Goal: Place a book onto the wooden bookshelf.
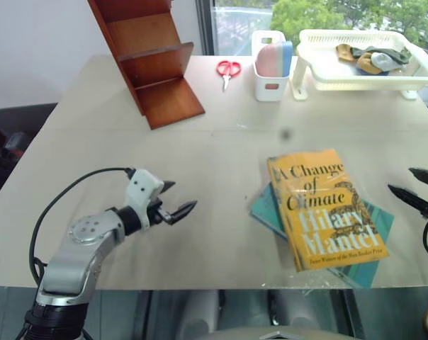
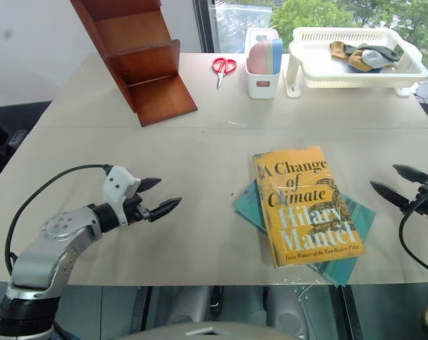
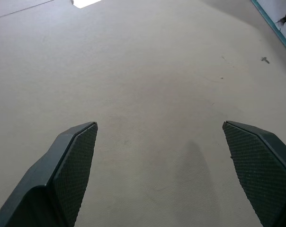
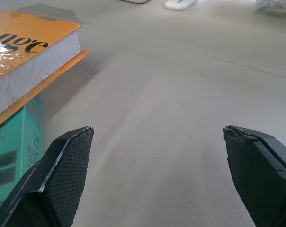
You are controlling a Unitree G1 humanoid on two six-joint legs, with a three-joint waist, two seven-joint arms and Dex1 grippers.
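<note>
Leftmost, the left gripper [image 1: 177,198] hangs wide open and empty; the wooden bookshelf [image 1: 154,60] stands at the tabletop's far-left corner; the book [image 1: 324,209], long axis near-to-far, lies by the near edge, closest to the open, empty right gripper [image 1: 411,185].

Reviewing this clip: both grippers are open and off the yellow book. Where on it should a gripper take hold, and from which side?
Probably the book's long right edge, approached by the right gripper, which is open beside it. The book lies flat on a thinner teal book, so that edge sits raised off the table, leaving room for a lower finger underneath.
</note>
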